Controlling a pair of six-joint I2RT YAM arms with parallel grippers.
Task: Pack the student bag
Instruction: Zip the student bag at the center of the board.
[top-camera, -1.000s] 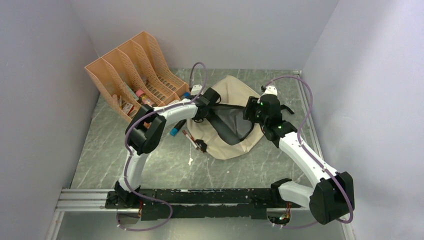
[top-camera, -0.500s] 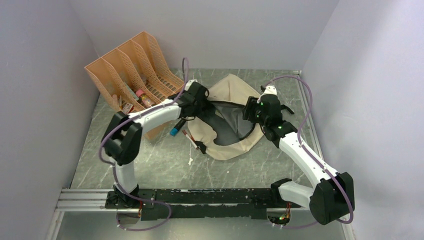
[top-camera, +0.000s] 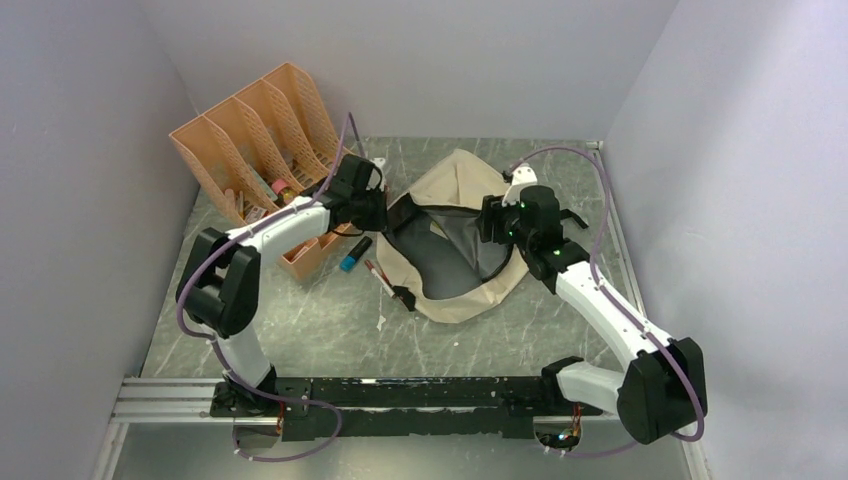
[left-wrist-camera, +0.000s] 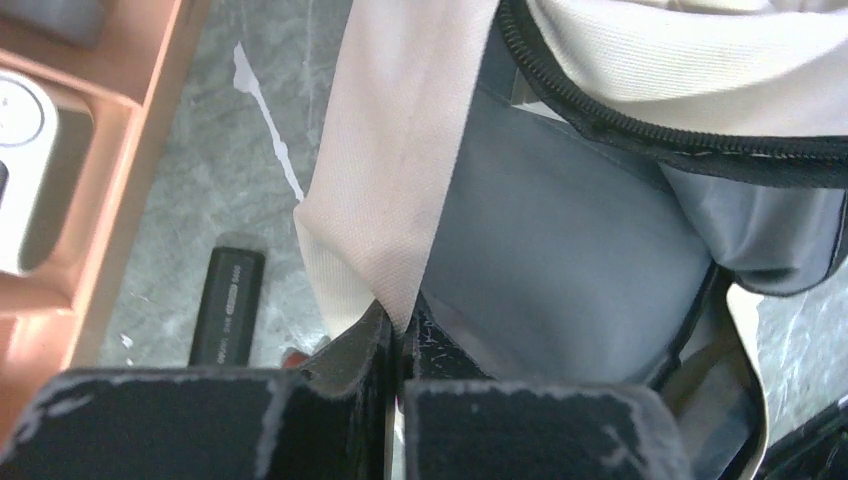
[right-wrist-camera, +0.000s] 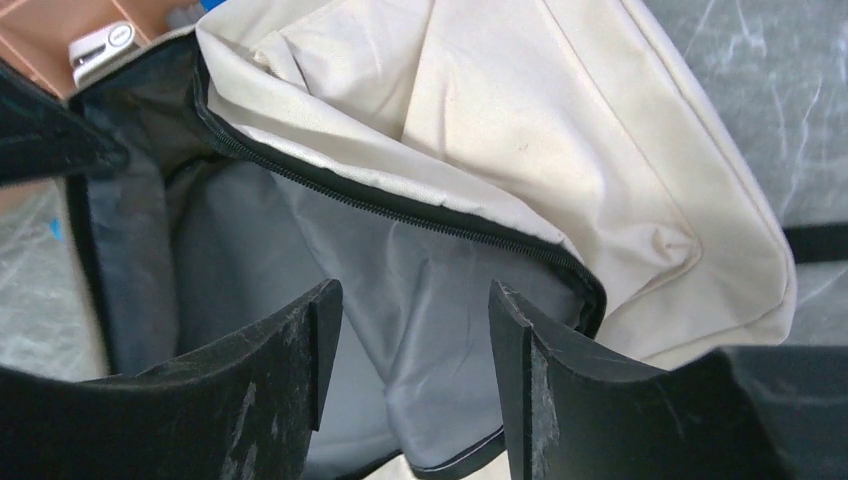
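The student bag (top-camera: 462, 180), beige with black zipper and dark grey lining (top-camera: 455, 255), lies in the middle of the table with its mouth open. My left gripper (top-camera: 386, 213) is at the bag's left edge, shut on a fold of its beige fabric (left-wrist-camera: 385, 200); in the left wrist view the gripper (left-wrist-camera: 400, 330) pinches that fold with grey lining (left-wrist-camera: 570, 250) beside it. My right gripper (top-camera: 488, 222) is open over the right side of the opening. In the right wrist view the gripper (right-wrist-camera: 410, 320) hangs above the lining (right-wrist-camera: 400, 250), holding nothing.
An orange file organizer (top-camera: 262, 120) with small items stands at the back left, close to my left arm. A blue-capped marker (top-camera: 355, 255), a red pen (top-camera: 379, 277) and a small black item (top-camera: 405, 297) lie left of the bag. A black marker (left-wrist-camera: 228, 305) lies on the table.
My left gripper has risen with the bag's edge in it, stretching the mouth wider. My right gripper has shifted slightly left over the opening.
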